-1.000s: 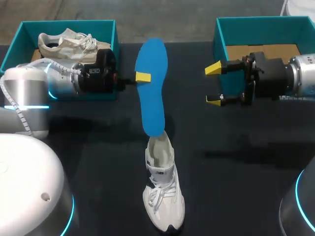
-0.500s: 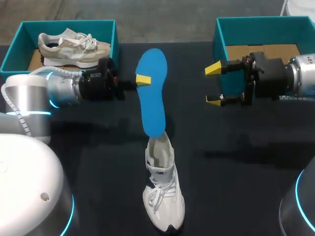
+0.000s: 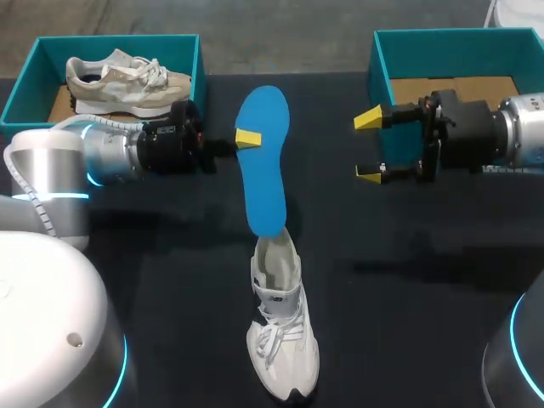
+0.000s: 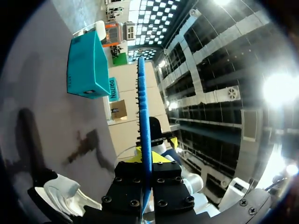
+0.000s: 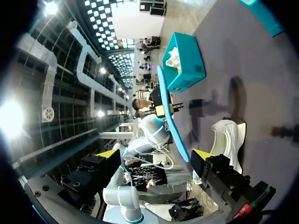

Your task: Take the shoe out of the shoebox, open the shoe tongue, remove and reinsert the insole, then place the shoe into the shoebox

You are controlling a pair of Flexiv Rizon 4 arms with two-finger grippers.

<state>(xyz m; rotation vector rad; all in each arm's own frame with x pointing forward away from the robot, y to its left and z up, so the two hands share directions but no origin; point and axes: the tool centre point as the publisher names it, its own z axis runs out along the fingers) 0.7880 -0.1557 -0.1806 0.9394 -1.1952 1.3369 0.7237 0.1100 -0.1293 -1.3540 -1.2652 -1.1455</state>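
left claw (image 3: 246, 136) grips blue insole (image 3: 263, 191) above white shoe (image 3: 280, 331).

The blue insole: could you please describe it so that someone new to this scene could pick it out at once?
On the dark table, look between the teal shoebox with the beige shoe and the other teal shoebox. There the left gripper holds the blue insole, its near end over the opening of the white shoe. It is the only flat, bright blue thing there.
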